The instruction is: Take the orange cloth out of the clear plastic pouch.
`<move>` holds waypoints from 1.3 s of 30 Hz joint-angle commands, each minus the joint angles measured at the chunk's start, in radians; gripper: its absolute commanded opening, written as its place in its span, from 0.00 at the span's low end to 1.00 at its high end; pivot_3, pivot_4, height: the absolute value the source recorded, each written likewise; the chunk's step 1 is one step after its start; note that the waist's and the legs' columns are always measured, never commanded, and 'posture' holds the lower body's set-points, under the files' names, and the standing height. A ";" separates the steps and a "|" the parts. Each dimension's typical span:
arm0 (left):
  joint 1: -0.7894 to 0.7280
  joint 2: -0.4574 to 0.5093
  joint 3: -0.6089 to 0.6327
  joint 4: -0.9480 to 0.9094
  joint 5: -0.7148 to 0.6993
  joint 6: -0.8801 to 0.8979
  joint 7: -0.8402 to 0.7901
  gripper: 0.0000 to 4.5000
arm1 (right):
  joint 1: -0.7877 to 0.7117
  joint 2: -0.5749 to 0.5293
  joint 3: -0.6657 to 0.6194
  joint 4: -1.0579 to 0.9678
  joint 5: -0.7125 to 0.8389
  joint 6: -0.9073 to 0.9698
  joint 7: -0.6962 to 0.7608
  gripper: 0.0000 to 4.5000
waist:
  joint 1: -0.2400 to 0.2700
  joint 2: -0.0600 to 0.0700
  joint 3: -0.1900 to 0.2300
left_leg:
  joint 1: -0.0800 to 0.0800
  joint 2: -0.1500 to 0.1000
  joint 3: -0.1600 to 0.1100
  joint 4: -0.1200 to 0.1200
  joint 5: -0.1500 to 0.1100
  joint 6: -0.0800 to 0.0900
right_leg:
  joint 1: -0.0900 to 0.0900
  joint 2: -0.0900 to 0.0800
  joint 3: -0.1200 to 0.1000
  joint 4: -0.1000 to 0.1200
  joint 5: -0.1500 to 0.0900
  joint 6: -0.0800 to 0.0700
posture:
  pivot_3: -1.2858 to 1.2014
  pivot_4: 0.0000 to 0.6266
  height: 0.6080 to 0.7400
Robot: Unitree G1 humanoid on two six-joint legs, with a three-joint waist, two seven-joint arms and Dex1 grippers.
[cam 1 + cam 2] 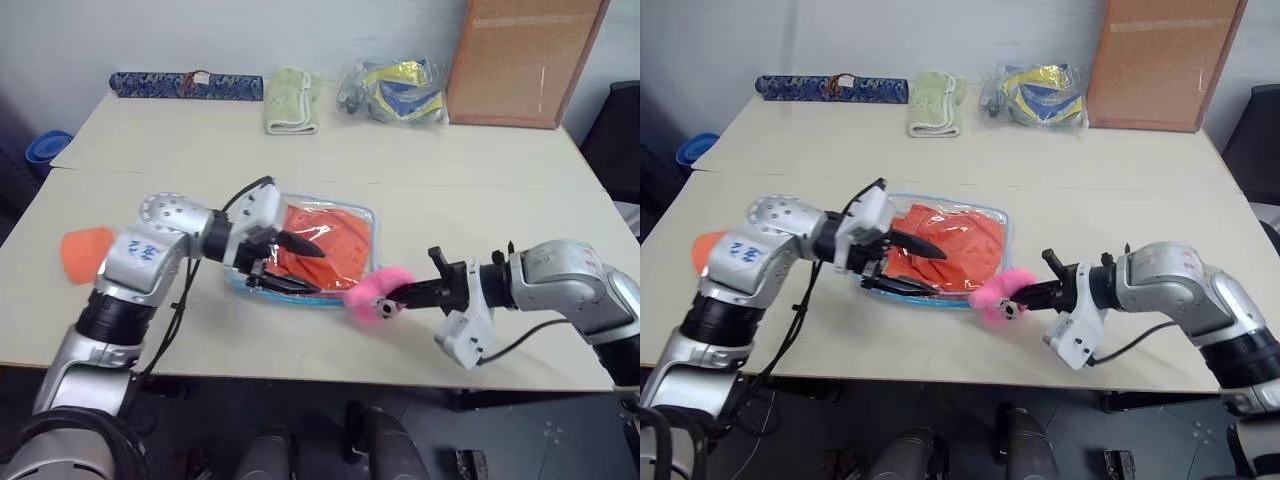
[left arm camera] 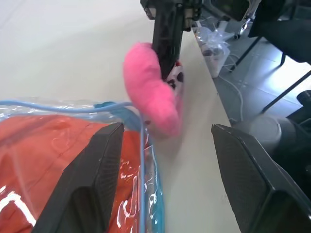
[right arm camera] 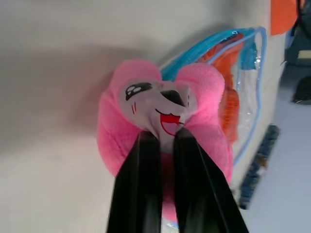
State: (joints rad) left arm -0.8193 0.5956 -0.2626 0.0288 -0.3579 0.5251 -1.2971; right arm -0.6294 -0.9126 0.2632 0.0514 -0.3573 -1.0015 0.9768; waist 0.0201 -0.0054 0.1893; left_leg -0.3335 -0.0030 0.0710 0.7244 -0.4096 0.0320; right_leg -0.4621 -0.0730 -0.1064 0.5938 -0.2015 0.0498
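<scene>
The desk (image 1: 480,190) carries everything, and the clear plastic pouch (image 1: 362,222) lies flat near the middle of its near edge. The orange cloth (image 1: 335,240) is wholly inside the pouch, folded under the plastic, so the main step of the task is not yet done.

The 2 arms come in from opposite sides. The left gripper (image 1: 297,268) sits at the pouch's side nearest the desk's left edge, its 2 black fingers spread wide; in the left wrist view 1 finger (image 2: 92,184) lies over the plastic and cloth while the other stands off past the blue edging, gripping nothing. The right gripper (image 1: 400,294) is at the pouch's corner nearest the desk's near edge, fingers closed narrow on the pink plush bunny charm (image 1: 372,293), which the right wrist view shows pinched between them.

By my judgement this is early work: the pouch is being steadied or opened by the charm. What is left is opening the mouth, seizing the cloth, and drawing it clear.
</scene>
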 commanded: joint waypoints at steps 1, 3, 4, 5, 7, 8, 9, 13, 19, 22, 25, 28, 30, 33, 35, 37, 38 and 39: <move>-0.039 -0.044 -0.038 0.037 0.033 0.001 0.017 0.68 | -0.055 0.014 0.008 0.047 -0.071 -0.091 -0.073 0.00 | 0.000 0.000 0.000 | 0.000 0.000 0.000 0.000 0.000 0.000 | 0.000 0.000 0.000 0.000 0.000 0.000 | 0.52 0.24 1.00; -0.049 -0.071 -0.061 0.056 0.044 -0.001 0.008 0.68 | -0.081 0.026 0.023 0.068 -0.098 -0.120 -0.102 0.00 | -0.001 0.000 0.000 | -0.001 0.001 0.000 0.000 0.000 0.000 | -0.001 0.000 0.000 0.000 0.000 0.000 | 0.52 0.24 1.00; -0.055 -0.085 -0.077 0.073 0.062 -0.011 0.013 0.68 | -0.095 0.035 0.027 0.074 -0.117 -0.131 -0.119 0.00 | -0.001 0.000 0.000 | -0.001 0.001 0.000 0.000 0.000 0.000 | -0.001 0.000 0.000 0.000 0.000 0.000 | 0.52 0.24 1.00; -0.063 -0.103 -0.090 0.098 0.088 -0.035 0.030 0.68 | -0.109 0.045 0.029 0.079 -0.133 -0.136 -0.134 0.00 | -0.001 0.000 0.000 | -0.001 0.001 0.000 0.000 0.000 0.000 | -0.001 0.000 0.000 0.000 0.000 0.000 | 0.52 0.24 1.00; -0.081 -0.132 -0.101 0.141 0.129 -0.064 0.065 0.68 | -0.130 0.054 0.038 0.084 -0.156 -0.141 -0.153 0.00 | -0.001 0.000 0.000 | -0.001 0.001 0.000 0.000 0.000 0.000 | -0.001 0.000 0.000 0.000 0.000 0.000 | 0.52 0.24 1.00; -0.089 -0.146 -0.099 0.159 0.140 -0.070 0.079 0.68 | -0.137 0.055 0.040 0.085 -0.163 -0.140 -0.161 0.00 | 0.000 0.000 0.000 | -0.001 0.001 0.000 0.000 0.000 0.000 | -0.001 0.000 0.000 0.000 0.000 0.000 | 0.52 0.24 1.00; -0.095 -0.158 -0.094 0.173 0.147 -0.078 0.090 0.68 | -0.142 0.055 0.043 0.084 -0.168 -0.140 -0.166 0.00 | 0.000 0.000 0.000 | -0.001 0.001 0.000 0.000 0.000 0.000 | -0.001 0.000 0.000 0.000 0.000 0.000 | 0.52 0.24 1.00; -0.120 -0.194 -0.092 0.223 0.173 -0.090 0.116 0.68 | -0.159 0.055 0.042 0.067 -0.173 -0.135 -0.185 0.00 | 0.000 0.000 0.000 | -0.001 0.001 0.000 0.000 0.000 0.000 | -0.001 -0.002 0.000 0.000 0.000 0.000 | 0.52 0.24 1.00; -0.116 -0.226 -0.097 0.227 0.203 -0.099 0.134 0.68 | -0.144 0.045 0.037 0.037 -0.180 -0.116 -0.198 0.00 | 0.000 0.000 0.000 | -0.001 0.001 0.000 0.000 0.000 0.000 | -0.001 -0.004 -0.001 0.000 0.000 0.000 | 0.52 0.24 1.00; -0.132 -0.234 -0.059 0.233 0.185 -0.065 0.144 0.68 | -0.124 0.033 0.029 0.022 -0.179 -0.106 -0.204 0.00 | 0.001 0.000 0.000 | -0.001 0.001 0.000 0.000 0.000 0.000 | -0.001 -0.004 -0.001 0.000 0.000 0.000 | 0.52 0.24 1.00; -0.130 -0.230 -0.045 0.230 0.186 -0.070 0.143 0.68 | -0.108 0.026 0.027 0.018 -0.191 -0.092 -0.213 0.00 | 0.000 0.000 0.000 | -0.001 0.001 0.000 0.000 0.000 0.000 | -0.001 -0.004 -0.001 0.000 0.000 0.000 | 0.52 0.24 1.00; -0.125 -0.223 -0.039 0.227 0.187 -0.063 0.139 0.68 | -0.098 0.019 0.027 0.018 -0.202 -0.086 -0.226 0.00 | 0.000 0.000 0.000 | -0.001 0.001 -0.001 0.000 0.000 0.000 | -0.001 -0.005 -0.001 0.000 0.000 0.000 | 0.52 0.24 1.00; -0.115 -0.218 -0.055 0.213 0.192 -0.058 0.122 0.68 | -0.096 0.018 0.028 0.017 -0.210 -0.086 -0.237 0.00 | 0.000 0.000 0.000 | -0.001 0.001 -0.001 0.000 0.000 0.000 | -0.001 -0.004 -0.001 0.000 0.000 0.000 | 0.52 0.24 1.00; -0.110 -0.236 -0.082 0.208 0.203 -0.062 0.115 0.68 | -0.102 0.021 0.032 0.015 -0.227 -0.086 -0.252 0.00 | 0.000 0.000 0.000 | -0.001 0.001 -0.001 0.000 0.000 0.000 | -0.001 -0.004 -0.001 0.000 0.000 0.000 | 0.52 0.24 1.00; -0.114 -0.249 -0.093 0.215 0.208 -0.062 0.111 0.68 | -0.105 0.023 0.033 0.016 -0.235 -0.084 -0.259 0.00 | 0.000 0.000 0.000 | -0.001 0.001 -0.001 0.000 0.000 0.000 | -0.001 -0.004 -0.001 0.000 0.000 0.000 | 0.52 0.24 1.00; -0.113 -0.256 -0.097 0.214 0.211 -0.072 0.111 0.68 | -0.103 0.023 0.032 0.017 -0.241 -0.080 -0.263 0.00 | 0.001 0.000 0.000 | -0.001 0.001 -0.001 0.000 0.000 0.000 | -0.001 -0.004 -0.001 0.000 0.000 0.000 | 0.52 0.24 1.00; -0.111 -0.258 -0.096 0.211 0.209 -0.069 0.112 0.59 | -0.101 0.021 0.031 0.016 -0.242 -0.076 -0.263 0.00 | 0.001 0.000 0.000 | -0.001 0.001 -0.001 0.000 0.000 0.000 | -0.001 -0.004 -0.001 0.000 0.000 0.000 | 0.52 0.24 1.00; -0.109 -0.259 -0.095 0.207 0.207 -0.065 0.111 0.54 | -0.096 0.020 0.029 0.015 -0.243 -0.070 -0.262 0.00 | 0.001 0.000 0.000 | -0.001 0.001 -0.001 0.000 0.000 0.000 | -0.001 -0.004 -0.001 0.000 0.000 0.000 | 0.52 0.24 1.00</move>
State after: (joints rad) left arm -0.9184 0.3502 -0.3548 0.2743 -0.1437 0.4676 -1.1830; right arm -0.7261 -0.8847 0.3082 0.1046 -0.6117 -1.0796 0.7400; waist 0.0207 -0.0052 0.1893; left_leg -0.3346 -0.0023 0.0705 0.7245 -0.4092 0.0319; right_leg -0.4627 -0.0774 -0.1070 0.5940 -0.2015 0.0498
